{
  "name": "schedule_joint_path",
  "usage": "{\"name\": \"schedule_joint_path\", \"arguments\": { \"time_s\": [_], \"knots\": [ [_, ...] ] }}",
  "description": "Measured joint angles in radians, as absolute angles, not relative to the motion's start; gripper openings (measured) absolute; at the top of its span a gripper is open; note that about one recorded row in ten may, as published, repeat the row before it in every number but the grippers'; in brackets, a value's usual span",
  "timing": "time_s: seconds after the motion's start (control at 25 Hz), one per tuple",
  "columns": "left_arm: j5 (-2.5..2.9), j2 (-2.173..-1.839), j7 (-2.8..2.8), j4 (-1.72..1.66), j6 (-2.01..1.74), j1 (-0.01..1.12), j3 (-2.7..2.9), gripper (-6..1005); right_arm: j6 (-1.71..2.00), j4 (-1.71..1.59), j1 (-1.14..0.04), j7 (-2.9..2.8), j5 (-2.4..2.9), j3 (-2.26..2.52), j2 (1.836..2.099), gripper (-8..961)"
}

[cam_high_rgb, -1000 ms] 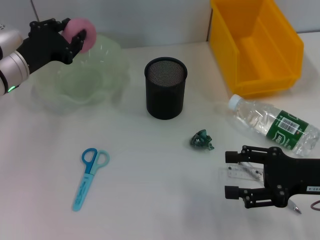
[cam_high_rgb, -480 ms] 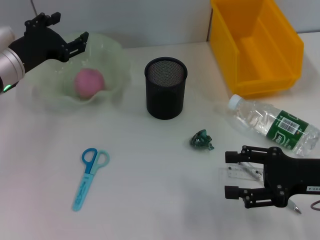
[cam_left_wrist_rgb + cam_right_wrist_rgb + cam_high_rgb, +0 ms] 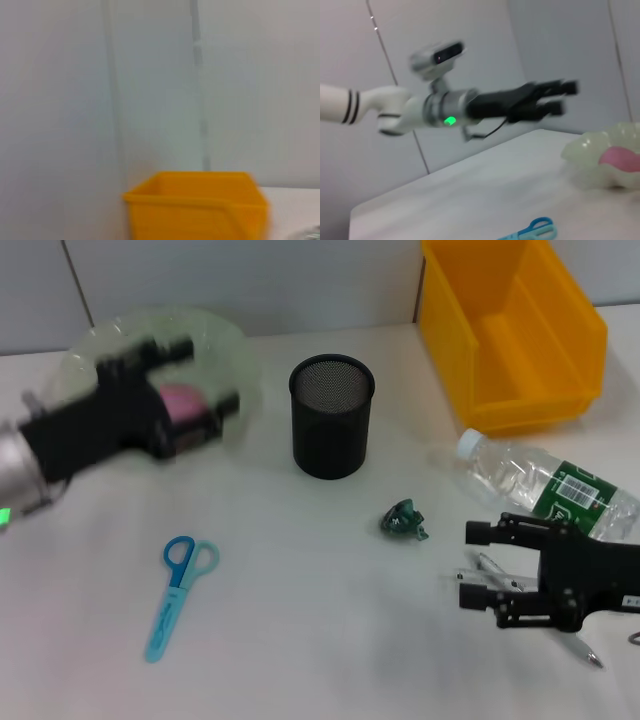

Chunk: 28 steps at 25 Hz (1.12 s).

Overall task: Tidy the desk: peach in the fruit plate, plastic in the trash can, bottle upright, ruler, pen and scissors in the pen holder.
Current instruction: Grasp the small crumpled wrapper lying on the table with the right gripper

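A pink peach (image 3: 181, 398) lies in the pale green fruit plate (image 3: 222, 336), also seen as peach (image 3: 620, 157) in plate (image 3: 585, 156). My left gripper (image 3: 205, 375) hovers blurred over the plate, open and empty; it shows as left gripper (image 3: 563, 96) too. Blue scissors (image 3: 179, 584) lie flat at front left. The black mesh pen holder (image 3: 331, 416) stands mid-table. Crumpled green plastic (image 3: 403, 520) lies right of it. The bottle (image 3: 548, 490) lies on its side. My right gripper (image 3: 474, 565) is open over a clear ruler (image 3: 470, 582) and a pen (image 3: 586, 652).
The yellow trash can (image 3: 512, 332) stands at the back right, also seen as yellow trash can (image 3: 196, 206). The white table runs to a grey wall behind. Scissors (image 3: 530, 230) show near the table's front.
The left gripper let the peach drop into the plate, then swung toward the table's front and right across it. The right gripper shifted slightly right and back.
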State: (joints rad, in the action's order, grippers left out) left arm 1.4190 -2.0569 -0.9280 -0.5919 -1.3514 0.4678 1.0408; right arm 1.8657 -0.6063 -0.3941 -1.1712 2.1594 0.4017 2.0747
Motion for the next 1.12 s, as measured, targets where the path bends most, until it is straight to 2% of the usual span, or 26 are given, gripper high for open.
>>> {"name": "schedule_joint_path", "arguments": {
  "time_s": [0.4, 0.76, 1.12],
  "knots": [
    [1.441, -2.062, -0.876, -0.561, -1.428, 0.342, 1.07, 800, 1.734, -0.703, -0.402, -1.279, 2.159, 0.336, 2.074, 772],
    [1.468, -2.058, -0.875, -0.556, -1.439, 0.339, 1.178, 798, 1.567, -0.639, -0.451, -1.336, 2.16, 0.4, 2.082, 768],
    [1.473, -2.062, -0.872, -0.548, -1.417, 0.346, 1.181, 796, 1.549, -0.955, -0.506, -1.898, 2.219, 0.715, 2.077, 764]
  ]
}}
